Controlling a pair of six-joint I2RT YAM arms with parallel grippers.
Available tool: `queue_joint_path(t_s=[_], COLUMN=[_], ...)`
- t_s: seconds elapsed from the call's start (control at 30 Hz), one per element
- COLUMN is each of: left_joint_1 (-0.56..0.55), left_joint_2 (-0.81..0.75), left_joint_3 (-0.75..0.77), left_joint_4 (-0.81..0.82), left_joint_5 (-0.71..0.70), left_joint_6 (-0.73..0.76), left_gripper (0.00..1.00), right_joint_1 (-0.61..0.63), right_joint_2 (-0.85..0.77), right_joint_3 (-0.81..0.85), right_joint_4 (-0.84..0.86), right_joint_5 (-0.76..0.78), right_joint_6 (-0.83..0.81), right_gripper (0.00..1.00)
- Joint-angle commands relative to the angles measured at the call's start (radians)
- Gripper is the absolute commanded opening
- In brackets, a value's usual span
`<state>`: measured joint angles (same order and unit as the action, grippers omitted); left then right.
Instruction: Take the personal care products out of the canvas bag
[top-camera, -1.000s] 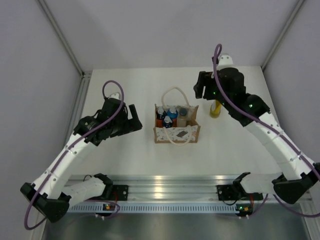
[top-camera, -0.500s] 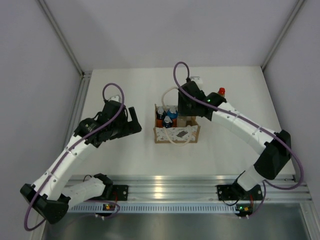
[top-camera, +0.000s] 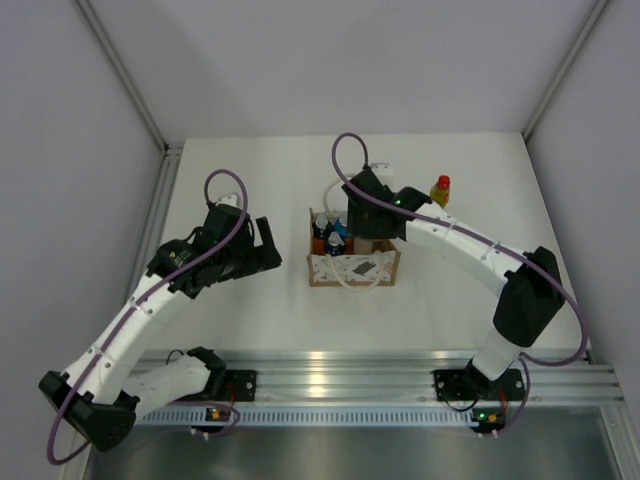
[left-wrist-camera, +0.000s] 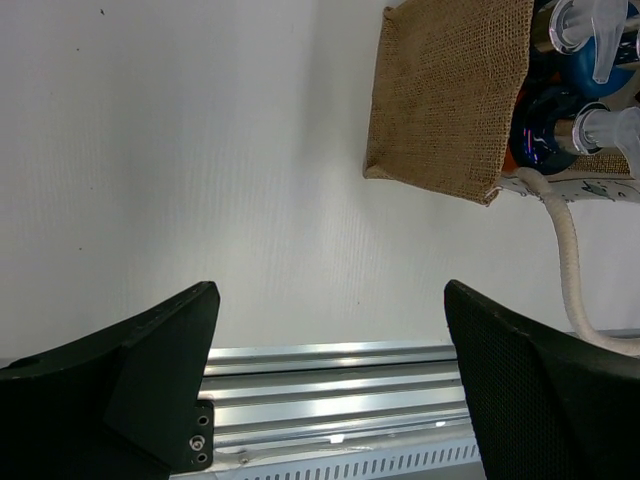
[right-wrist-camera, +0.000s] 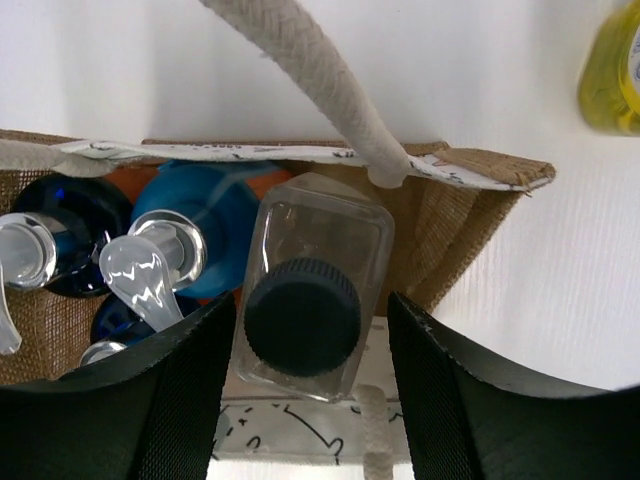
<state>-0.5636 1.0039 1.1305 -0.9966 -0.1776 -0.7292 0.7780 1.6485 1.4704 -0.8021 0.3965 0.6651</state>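
The whitish bottle (right-wrist-camera: 320, 225), inside the canvas bag (right-wrist-camera: 455, 215), is framed by the spread, empty right gripper (right-wrist-camera: 310, 300); the left gripper (left-wrist-camera: 330, 290) is held agape beside the bag.

Coarse burlap canvas bag (left-wrist-camera: 450, 95); clear glossy plastic whitish bottle (right-wrist-camera: 312, 285).

The right tool (right-wrist-camera: 311, 308) has its dark fingers (right-wrist-camera: 165, 405) flanking a clear whitish bottle (right-wrist-camera: 320, 232) with a dark grey cap (right-wrist-camera: 302, 316) — contact unclear — upright in the tan canvas bag (right-wrist-camera: 452, 222) beside blue bottles with clear pump caps (right-wrist-camera: 196, 222). A slim yellow bottle (right-wrist-camera: 612, 72) sits outside on the white surface (right-wrist-camera: 545, 310).
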Motion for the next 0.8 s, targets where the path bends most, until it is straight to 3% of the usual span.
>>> queue_joint_path(t_s=[0.0, 0.5, 0.67, 0.77], left_joint_1=[-0.002, -0.002, -0.002, -0.002], left_joint_2=[-0.007, 0.001, -0.004, -0.001], left_joint_3=[-0.005, 0.011, 0.006, 0.008], left_joint_4=[0.006, 0.006, 0.006, 0.006], left_joint_5=[-0.019, -0.023, -0.022, -0.020], left_joint_6=[0.024, 0.065, 0.071, 0.073], left_gripper=[0.99, 0.98, 0.98, 0.99], right_joint_1=[0.017, -0.008, -0.006, -0.008], right_joint_2=[0.042, 0.114, 0.080, 0.071], right_joint_3=[0.051, -0.002, -0.076, -0.125], right_joint_4=[-0.022, -0.003, 0.105, 0.164], right_joint_5=[0.036, 0.091, 0.081, 0.067], right_joint_6=[0.014, 0.016, -0.010, -0.033], right_gripper=[0.59, 0.55, 0.51, 0.43])
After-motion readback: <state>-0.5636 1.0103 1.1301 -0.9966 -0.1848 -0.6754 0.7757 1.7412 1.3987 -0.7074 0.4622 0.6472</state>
